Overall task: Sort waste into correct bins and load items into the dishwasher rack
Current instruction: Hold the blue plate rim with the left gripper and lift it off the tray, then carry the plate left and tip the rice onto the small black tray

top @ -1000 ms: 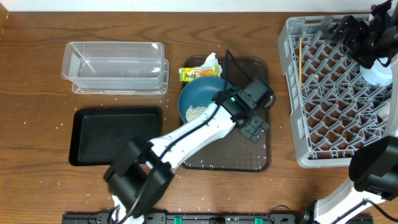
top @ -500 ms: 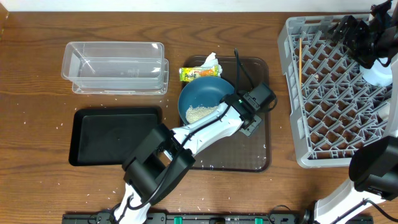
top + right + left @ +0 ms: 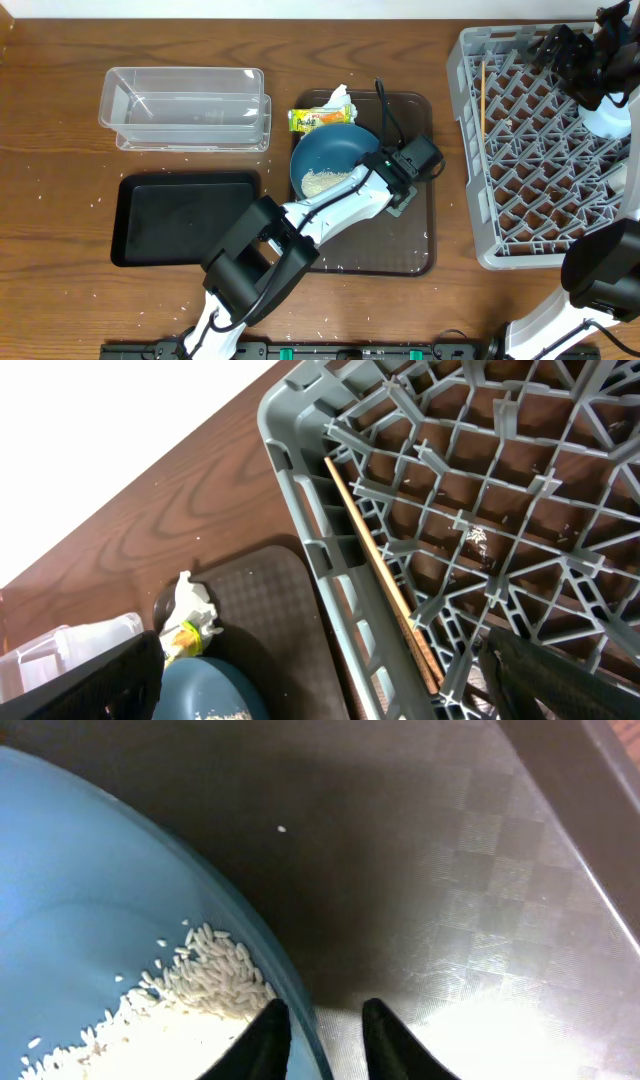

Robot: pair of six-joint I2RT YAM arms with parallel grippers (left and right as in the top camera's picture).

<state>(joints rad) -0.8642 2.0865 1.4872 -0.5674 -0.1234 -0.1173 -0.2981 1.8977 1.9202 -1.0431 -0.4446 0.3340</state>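
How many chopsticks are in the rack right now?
1 visible: a chopstick lying along the left edge of the rack; a second could be hidden beside it.

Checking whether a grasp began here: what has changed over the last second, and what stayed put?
The left gripper stayed at the dark-blue dish and its jaws narrowed from wide open to straddle the rim; whether they clamp it yet cannot be told. The dish shifted slightly right. The right gripper stayed open over the rack. Wrapper, tissue and chopstick did not move.
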